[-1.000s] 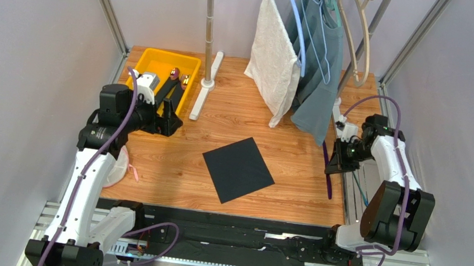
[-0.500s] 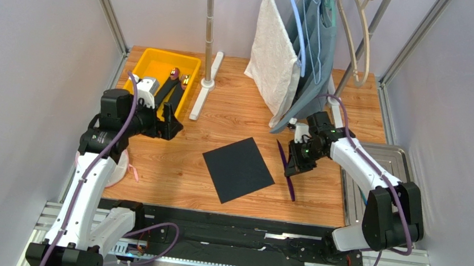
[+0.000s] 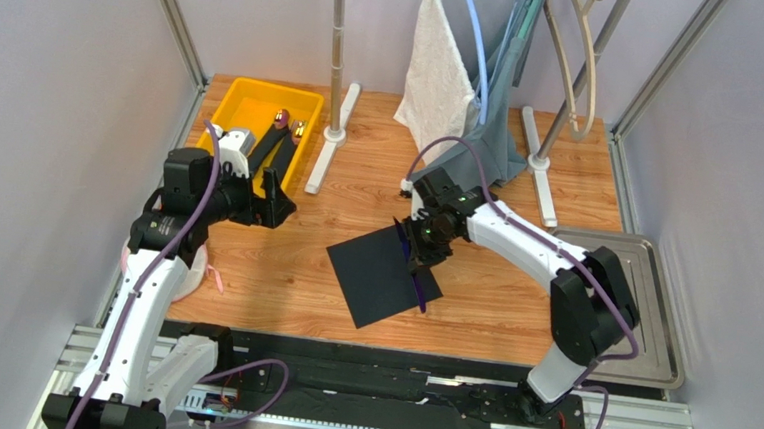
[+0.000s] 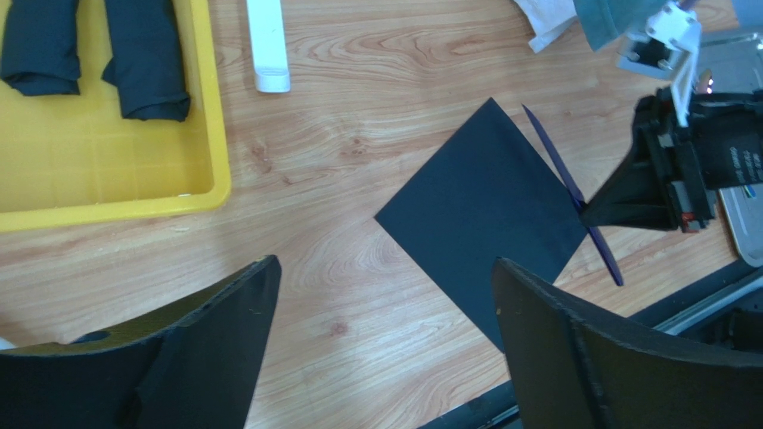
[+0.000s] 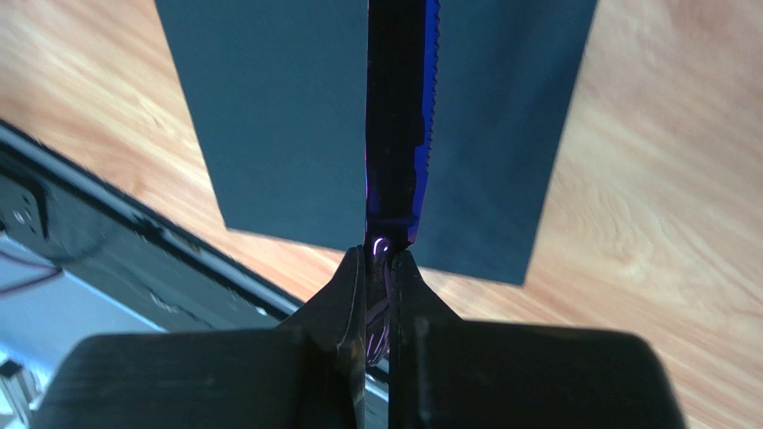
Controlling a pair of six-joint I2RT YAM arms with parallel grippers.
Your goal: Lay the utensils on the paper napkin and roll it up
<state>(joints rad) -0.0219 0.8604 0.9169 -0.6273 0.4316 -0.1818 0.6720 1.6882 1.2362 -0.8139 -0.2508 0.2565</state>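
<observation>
1. Top view: the right fingers (image 3: 420, 262) are clamped shut on a thin blue knife (image 3: 422, 297). They hold it over the right-hand part of the black napkin (image 3: 374, 278), which lies flat on the wooden worktop (image 3: 494, 314) directly below them.
2. The left fingers (image 3: 274, 175) stand wide apart with nothing between them, at the near right corner of the yellow bin (image 3: 248, 102). Two shiny utensils (image 3: 281, 117) lie in the bin just beyond them, and the napkin is well apart to their right.
3. Beyond the right fingers a white towel (image 3: 437, 70) and a grey-blue garment (image 3: 486, 145) hang from a rack. A metal tray (image 3: 656, 311) sits off to their right.
4. Left wrist view: both left fingers frame the bottom corners, spread and empty.
   - The napkin lies ahead, between them, turned like a diamond.
   - The knife runs along the napkin's right edge, and its near end reaches past the napkin over bare wood.
   - The right fingers pinch the knife below its middle. Whether it touches the napkin cannot be told.
   - Ahead and to the left, the bin holds two dark rolls (image 4: 148, 58).
5. Right wrist view: the fingers are closed tight on the knife's handle end. The blade stands on edge, serrated side to the right, and reaches straight out from the fingertips across the napkin. Wood shows on both sides.
</observation>
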